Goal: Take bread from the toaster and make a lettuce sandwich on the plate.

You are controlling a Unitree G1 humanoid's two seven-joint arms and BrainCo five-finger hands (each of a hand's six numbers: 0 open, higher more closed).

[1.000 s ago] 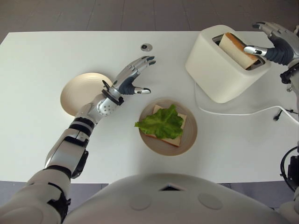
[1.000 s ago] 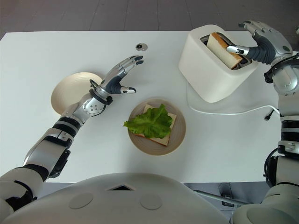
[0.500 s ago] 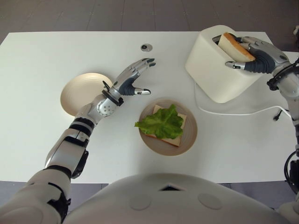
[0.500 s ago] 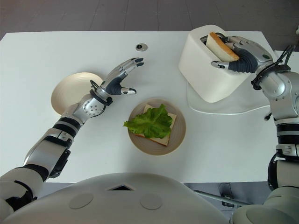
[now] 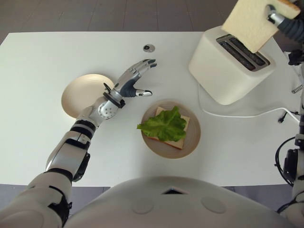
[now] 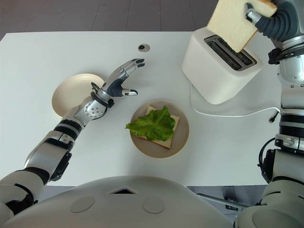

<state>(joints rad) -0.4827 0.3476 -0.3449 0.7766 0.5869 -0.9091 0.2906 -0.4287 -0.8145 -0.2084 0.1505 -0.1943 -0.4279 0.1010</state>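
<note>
White rectangular table point(image 5: 38, 118) in front, with grey floor tiles point(image 5: 118, 14) beyond its far edge. Far right on that table: a cream rounded plastic toaster point(image 5: 223, 71), set cornerwise, two dark slots facing up. Trailing from its base, a thin white cable point(image 5: 237, 114), curving along the tabletop toward the right edge and ending in a small black plug point(image 5: 282, 118).

High above the toaster, clear of the slots — a pale square slice of toast bread point(image 5: 249, 21), tilted, its lower corner hanging over the toaster's top. Pinched at its upper right edge by the right hand point(image 6: 273, 19), fingers closed firmly on the slice.

Near the middle of the table, toward the front: a round tan plate point(image 5: 192, 137) carrying a second square slice of bread point(image 5: 176, 142) lying flat, mostly covered by a ruffled green lettuce leaf point(image 5: 164, 126) on top of it.

To the left and a little farther back, well apart from that plate: a shallow round cream-coloured dish point(image 5: 83, 92), partly hidden on its right side by the left forearm.

Left hand point(image 5: 133, 78) over the bare tabletop between the dish and the tan plate — fingers stretched out and spread, thumb out to the side, gripping nothing, fingertips pointing toward the far side. Beyond those fingertips, near the far edge, a small round grey disc point(image 5: 149, 47) set in the tabletop.
</note>
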